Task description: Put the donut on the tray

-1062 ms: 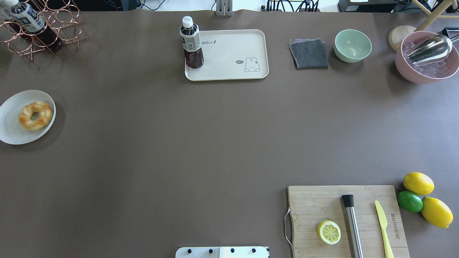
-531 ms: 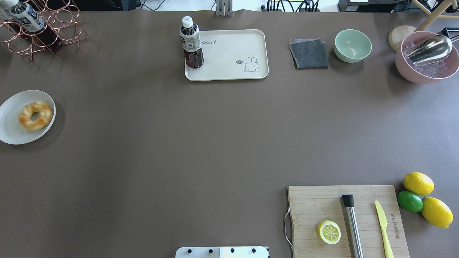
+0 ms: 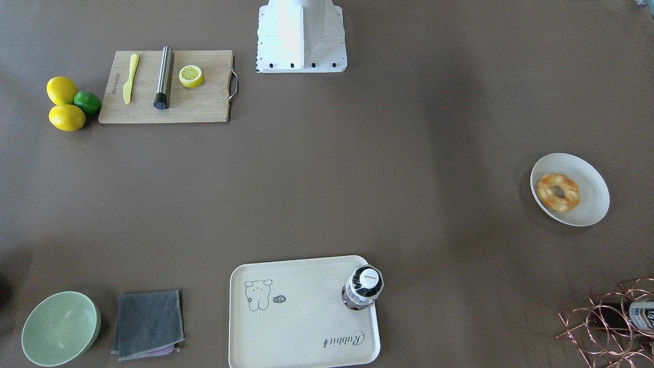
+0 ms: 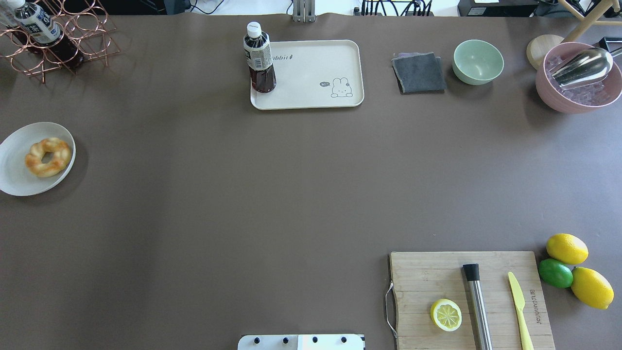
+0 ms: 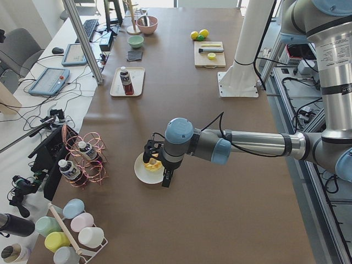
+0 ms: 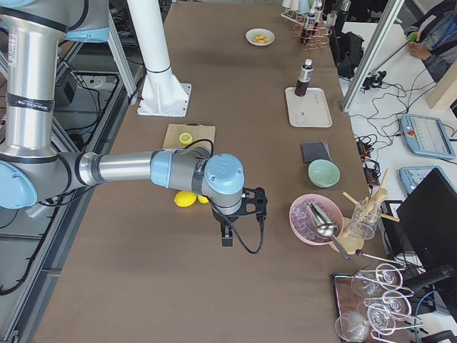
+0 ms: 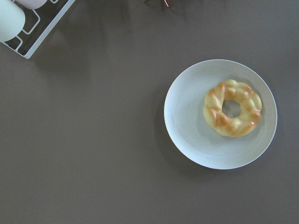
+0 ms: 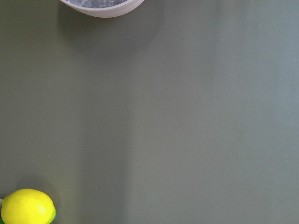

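Observation:
The golden braided donut lies on a round white plate at the table's left edge; it also shows in the left wrist view and the front view. The cream tray with the rabbit drawing sits at the far middle of the table, well apart from the donut. My left gripper hangs over the plate, seen only in the exterior left view; I cannot tell if it is open or shut. My right gripper hovers over bare table near the lemons, seen only in the exterior right view; its state is also unclear.
A dark drink bottle stands on the tray's left end. A copper wire rack holds bottles at far left. A grey cloth, a green bowl, a pink ice bowl and a cutting board with a lemon half stand on the right.

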You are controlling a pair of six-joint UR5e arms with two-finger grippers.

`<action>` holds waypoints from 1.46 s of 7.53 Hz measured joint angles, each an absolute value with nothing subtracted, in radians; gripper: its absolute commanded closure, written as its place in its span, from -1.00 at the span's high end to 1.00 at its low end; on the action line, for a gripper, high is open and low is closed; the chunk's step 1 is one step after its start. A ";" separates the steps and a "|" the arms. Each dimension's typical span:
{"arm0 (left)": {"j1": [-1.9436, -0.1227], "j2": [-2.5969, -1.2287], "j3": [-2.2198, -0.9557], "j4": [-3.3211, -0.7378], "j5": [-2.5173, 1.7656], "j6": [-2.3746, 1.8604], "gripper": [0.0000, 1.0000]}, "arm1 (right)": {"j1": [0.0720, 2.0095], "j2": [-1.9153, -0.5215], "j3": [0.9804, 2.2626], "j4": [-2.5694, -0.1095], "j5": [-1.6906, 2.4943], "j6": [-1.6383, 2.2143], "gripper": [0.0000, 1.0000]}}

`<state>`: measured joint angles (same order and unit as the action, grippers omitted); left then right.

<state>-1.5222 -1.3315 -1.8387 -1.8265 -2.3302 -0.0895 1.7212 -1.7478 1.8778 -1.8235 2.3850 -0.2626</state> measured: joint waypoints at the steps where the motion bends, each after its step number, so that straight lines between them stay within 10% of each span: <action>1: -1.484 -1.390 -1.769 -1.841 -2.330 -0.095 0.95 | 1.721 -1.747 1.875 -1.824 2.385 -0.262 1.00; 6: -1.216 -1.607 -1.338 -2.260 -2.291 -0.401 0.93 | 1.721 -1.759 1.868 -1.823 2.413 -0.259 1.00; 11: -1.165 -1.610 -1.279 -2.335 -2.269 -0.433 0.60 | 1.720 -1.759 1.858 -1.824 2.475 -0.255 1.00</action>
